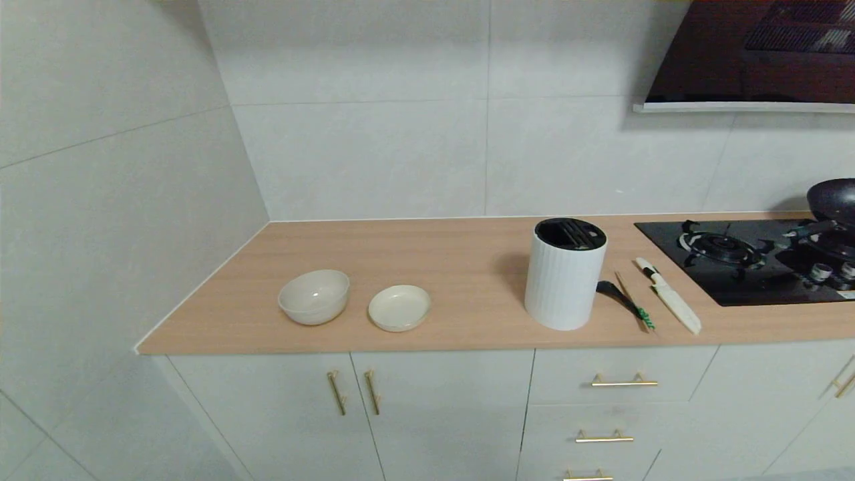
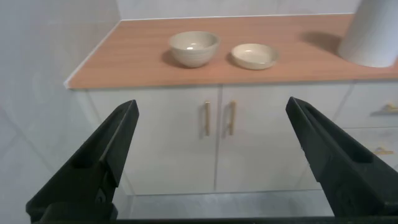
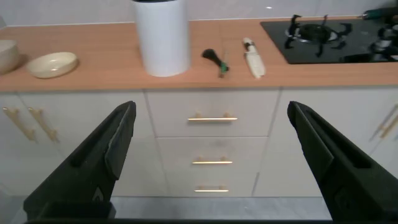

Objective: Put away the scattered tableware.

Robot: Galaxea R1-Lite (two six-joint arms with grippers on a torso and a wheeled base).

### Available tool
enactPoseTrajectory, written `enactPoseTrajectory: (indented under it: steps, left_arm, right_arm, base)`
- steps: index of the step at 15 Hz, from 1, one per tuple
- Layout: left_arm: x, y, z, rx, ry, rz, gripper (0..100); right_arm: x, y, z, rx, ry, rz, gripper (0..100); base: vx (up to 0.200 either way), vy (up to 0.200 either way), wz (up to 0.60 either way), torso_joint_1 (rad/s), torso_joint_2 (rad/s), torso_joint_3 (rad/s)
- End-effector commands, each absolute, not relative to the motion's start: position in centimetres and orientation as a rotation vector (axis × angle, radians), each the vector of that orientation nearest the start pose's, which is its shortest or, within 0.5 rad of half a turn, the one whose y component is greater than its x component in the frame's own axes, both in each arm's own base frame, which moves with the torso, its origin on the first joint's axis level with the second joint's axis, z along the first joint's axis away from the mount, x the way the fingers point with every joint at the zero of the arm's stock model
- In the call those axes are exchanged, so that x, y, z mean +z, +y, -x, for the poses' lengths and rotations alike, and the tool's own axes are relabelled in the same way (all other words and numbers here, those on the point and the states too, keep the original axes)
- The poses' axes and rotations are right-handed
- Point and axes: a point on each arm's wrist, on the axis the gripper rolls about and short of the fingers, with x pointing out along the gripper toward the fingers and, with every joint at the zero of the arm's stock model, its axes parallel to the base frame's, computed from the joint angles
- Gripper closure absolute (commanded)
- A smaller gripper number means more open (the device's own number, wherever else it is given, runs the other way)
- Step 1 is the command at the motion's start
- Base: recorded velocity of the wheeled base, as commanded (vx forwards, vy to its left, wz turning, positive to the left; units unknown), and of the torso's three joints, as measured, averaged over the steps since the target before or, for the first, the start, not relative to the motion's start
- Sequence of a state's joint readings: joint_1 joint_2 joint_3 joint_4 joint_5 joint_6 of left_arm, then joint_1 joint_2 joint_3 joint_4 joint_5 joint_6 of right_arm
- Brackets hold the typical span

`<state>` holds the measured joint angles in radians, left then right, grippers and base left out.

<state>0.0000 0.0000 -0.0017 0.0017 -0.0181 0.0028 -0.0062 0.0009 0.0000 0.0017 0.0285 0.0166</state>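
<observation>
Two hands hanging wide open, holding nothing: left hand (image 2: 211, 109), right hand (image 3: 211, 109). Lying right of centre on counter (image 1: 434, 260), beside holder (image 1: 564, 280): knife (image 1: 668, 296), spoon (image 1: 618, 294). Advising right hand pinching knife crosswise, lifting level.

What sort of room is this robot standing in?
Most likely a home kitchen. A gas hob with a dark pan sits below a range hood, and a wooden countertop over white cabinets holds a bowl, a small dish and a knife.
</observation>
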Motion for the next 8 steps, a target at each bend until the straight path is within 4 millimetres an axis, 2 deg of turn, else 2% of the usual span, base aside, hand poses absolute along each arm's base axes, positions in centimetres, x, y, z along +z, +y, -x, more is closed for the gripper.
enactPoseTrajectory:
  steps: [1,8]
  left_arm:
    - [7.57,-0.04,2.29,-0.018,0.000,-0.003,0]
    - [7.57,-0.04,2.29,-0.018,0.000,-0.003,0]
  right_arm:
    - [7.54,0.08,2.27,0.023,0.003,-0.017,0]
    - [7.54,0.08,2.27,0.023,0.003,-0.017,0]
  base:
    - [0.000,0.200,0.00,0.007,0.00,0.002]
    - [0.000,0.200,0.00,0.002,0.00,0.002]
